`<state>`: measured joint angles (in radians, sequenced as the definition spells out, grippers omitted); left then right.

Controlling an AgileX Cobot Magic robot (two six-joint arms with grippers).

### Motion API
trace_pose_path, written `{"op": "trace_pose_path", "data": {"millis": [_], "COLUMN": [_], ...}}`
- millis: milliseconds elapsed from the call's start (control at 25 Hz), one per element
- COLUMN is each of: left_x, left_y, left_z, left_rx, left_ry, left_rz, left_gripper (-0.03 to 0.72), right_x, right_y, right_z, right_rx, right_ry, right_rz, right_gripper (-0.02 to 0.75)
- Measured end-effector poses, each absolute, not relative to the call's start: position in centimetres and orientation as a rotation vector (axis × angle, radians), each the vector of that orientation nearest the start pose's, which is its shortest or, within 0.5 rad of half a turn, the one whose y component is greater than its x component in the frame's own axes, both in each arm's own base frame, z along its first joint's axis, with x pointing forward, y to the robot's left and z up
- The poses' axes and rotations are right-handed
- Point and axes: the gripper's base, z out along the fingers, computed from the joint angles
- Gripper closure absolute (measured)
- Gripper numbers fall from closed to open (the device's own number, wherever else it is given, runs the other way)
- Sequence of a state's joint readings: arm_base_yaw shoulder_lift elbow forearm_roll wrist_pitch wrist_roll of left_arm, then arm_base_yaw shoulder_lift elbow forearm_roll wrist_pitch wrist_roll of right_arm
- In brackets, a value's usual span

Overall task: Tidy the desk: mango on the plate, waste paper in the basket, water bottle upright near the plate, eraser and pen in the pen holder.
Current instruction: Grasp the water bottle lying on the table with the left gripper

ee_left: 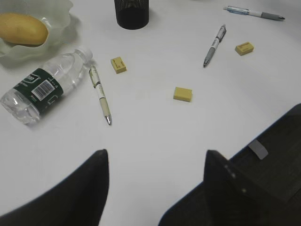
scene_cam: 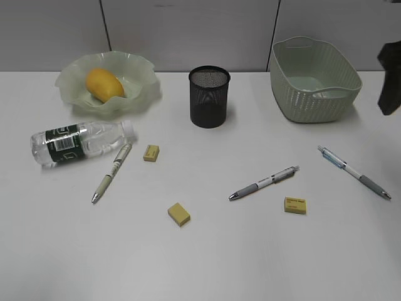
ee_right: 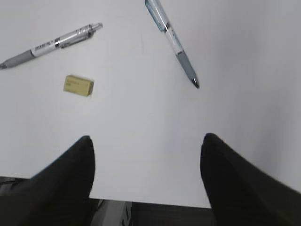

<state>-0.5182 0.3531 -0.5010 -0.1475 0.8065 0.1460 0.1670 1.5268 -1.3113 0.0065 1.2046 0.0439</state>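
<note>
Exterior view gives us the mango on the plate, the water bottle lying beside it, pen holder, then basket, while our left gripper and right gripper hang wide open, empty.

a pale grey panelled partition wall spans the back of the exterior view. two thin dark vertical seams divide it, one towards the left and one towards the right. its surface is plain and matte.

matt white desk, black wire-mesh pen holder, clear plastic water bottle.
</note>
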Motion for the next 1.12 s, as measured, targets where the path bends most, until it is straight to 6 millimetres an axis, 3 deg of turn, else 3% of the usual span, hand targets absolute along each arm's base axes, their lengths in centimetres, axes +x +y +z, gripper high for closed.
{"op": "trace_pose_path", "data": {"millis": [240, 400, 640, 800, 1120], "left_x": [5.0, 5.0, 5.0, 5.0, 4.9], "left_y": [-4.0, -4.0, -4.0, -4.0, -4.2], "left_z": [28.8, 28.8, 28.8, 28.8, 28.9], "left_rx": [0.658, 0.657, 0.657, 0.656, 0.646], "left_ry": [2.056, 2.056, 2.056, 2.057, 2.059], "left_rz": [-0.393, -0.396, -0.398, -0.400, -0.437], "left_gripper": [0.207, 0.207, 0.207, 0.207, 0.207], "right_x": [22.5, 18.2, 12.5, 9.4, 5.1], "right_y": [3.8, 3.1, 2.2, 1.7, 0.9], "right_z": [33.4, 34.2, 33.2, 31.3, 29.3], "right_rx": [-0.175, -0.169, -0.159, -0.157, -0.150], "right_ry": [2.738, 2.615, 2.454, 2.416, 2.291], "right_rz": [0.067, 0.081, 0.099, 0.104, 0.118], "right_gripper": [0.188, 0.188, 0.189, 0.191, 0.195]}}
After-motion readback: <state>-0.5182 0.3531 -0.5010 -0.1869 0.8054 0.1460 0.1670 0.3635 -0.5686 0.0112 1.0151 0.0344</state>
